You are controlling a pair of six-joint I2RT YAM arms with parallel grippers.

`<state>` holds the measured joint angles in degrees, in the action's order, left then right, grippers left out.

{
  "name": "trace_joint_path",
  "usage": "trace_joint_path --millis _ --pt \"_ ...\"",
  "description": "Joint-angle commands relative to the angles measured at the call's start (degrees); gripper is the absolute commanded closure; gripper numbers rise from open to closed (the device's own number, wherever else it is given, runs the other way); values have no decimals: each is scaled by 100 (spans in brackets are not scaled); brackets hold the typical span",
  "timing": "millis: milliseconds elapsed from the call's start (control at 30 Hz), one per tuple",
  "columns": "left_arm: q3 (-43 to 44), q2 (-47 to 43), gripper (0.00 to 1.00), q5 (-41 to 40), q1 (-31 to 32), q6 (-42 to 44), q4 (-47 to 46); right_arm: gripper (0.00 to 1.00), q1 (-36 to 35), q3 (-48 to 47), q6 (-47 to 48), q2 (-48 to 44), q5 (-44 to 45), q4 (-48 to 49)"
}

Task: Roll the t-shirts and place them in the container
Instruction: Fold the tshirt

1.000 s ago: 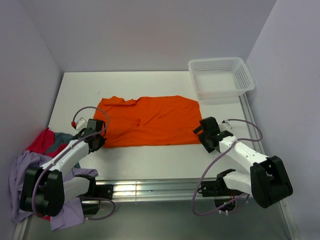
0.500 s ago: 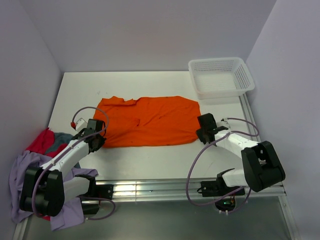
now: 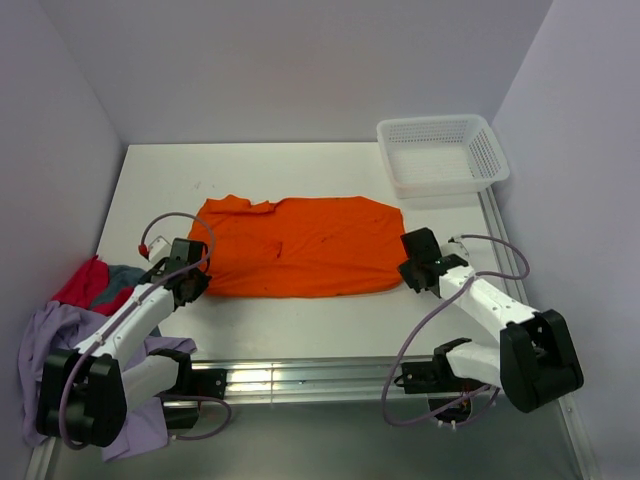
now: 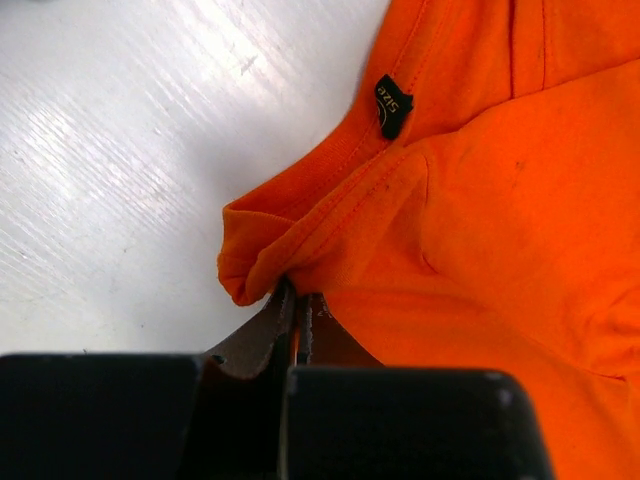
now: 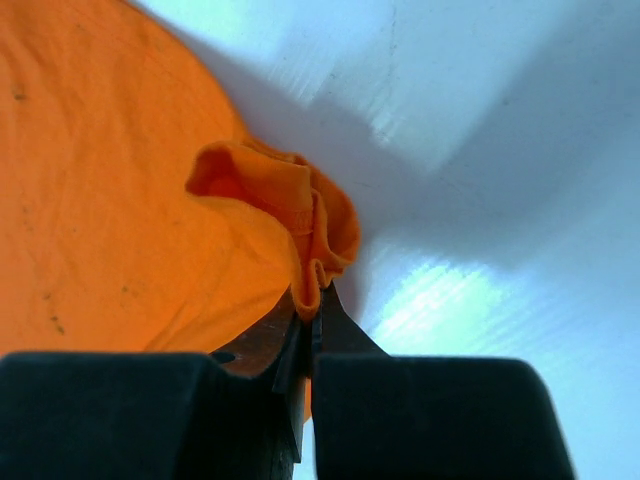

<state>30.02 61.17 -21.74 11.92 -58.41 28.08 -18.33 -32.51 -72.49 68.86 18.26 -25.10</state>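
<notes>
Left hand [image 4: 296, 302] and right hand [image 5: 313, 312] each clamp an orange t-shirt [image 3: 300, 245] corner.

Left arm [image 3: 130, 315] and right arm [image 3: 480, 300] low, outstretched (fingers [image 4: 258, 345] pinched tight).

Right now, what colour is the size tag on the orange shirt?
Black tag, pale lettering; best in left wrist view.

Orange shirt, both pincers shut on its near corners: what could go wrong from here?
1. The left pincer and right pincer each hold only a small bunched fold of the orange shirt; a pull may slip it free.
2. The shirt's far left edge is rumpled, so a roll may come out skewed.
</notes>
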Motion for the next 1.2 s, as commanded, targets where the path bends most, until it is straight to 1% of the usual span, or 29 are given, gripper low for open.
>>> trace_joint_path --millis 0,100,267,467,567,633,667,700,733,767,800,833,867,933,967,1000,1033,1100,1167 --pt "110 -149 100 213 -23 -179 189 100 40 60 24 -425 336 -609" --pt "-48 -289 100 521 -6 -241 189 100 40 201 15 -715 257 -733" --pt "-198 -649 99 434 187 -425 295 100 48 359 103 -1111 248 -838" --pt "-5 -571 100 293 205 -382 392 100 49 272 296 -1156 222 -804" --pt "354 -431 100 39 196 -233 444 100 40 27 480 -1025 239 -558" --pt "872 -125 100 -67 170 47 427 100 49 -272 578 -823 266 -425" --pt "1074 25 100 -94 83 136 436 100 49 -665 682 -569 274 -399" --pt "1520 192 100 -7 -5 259 401 100 40 -904 753 -375 283 -303" --pt "1751 525 100 177 -293 504 322 100 57 -1176 893 -182 275 -302" --pt "2005 702 100 570 -496 619 287 100 83 -1848 981 11 257 -320" --pt "2608 886 100 774 -698 716 278 100 118 -2238 1069 475 118 -337" --pt "2980 1045 100 915 -900 778 304 100 145 -2660 1175 688 -6 -355" --pt "3810 1360 100 995 -1181 831 469 100 215 -3569 1411 942 -85 -372" --pt "4754 1651 100 830 -1420 901 689 100 233 -4645 1570 1628 -243 -705" --pt "5672 1975 100 777 -1482 963 882 100 233 -5625 1719 1822 -288 -846" --pt "6160 2178 100 907 -1508 1016 1101 100 233 -6087 1781 2224 -358 -1073" --pt "7096 2572 100 986 -1648 1033 1539 100 250 -6866 1817 2376 -419 -1224" --pt "7744 2865 100 1136 -1728 1095 1788 100 286 -7390 1879 2631 -560 -1479" --pt "8088 2963 100 1207 -1746 1130 1868 100 312 -7577 1914 2712 -709 -1489"
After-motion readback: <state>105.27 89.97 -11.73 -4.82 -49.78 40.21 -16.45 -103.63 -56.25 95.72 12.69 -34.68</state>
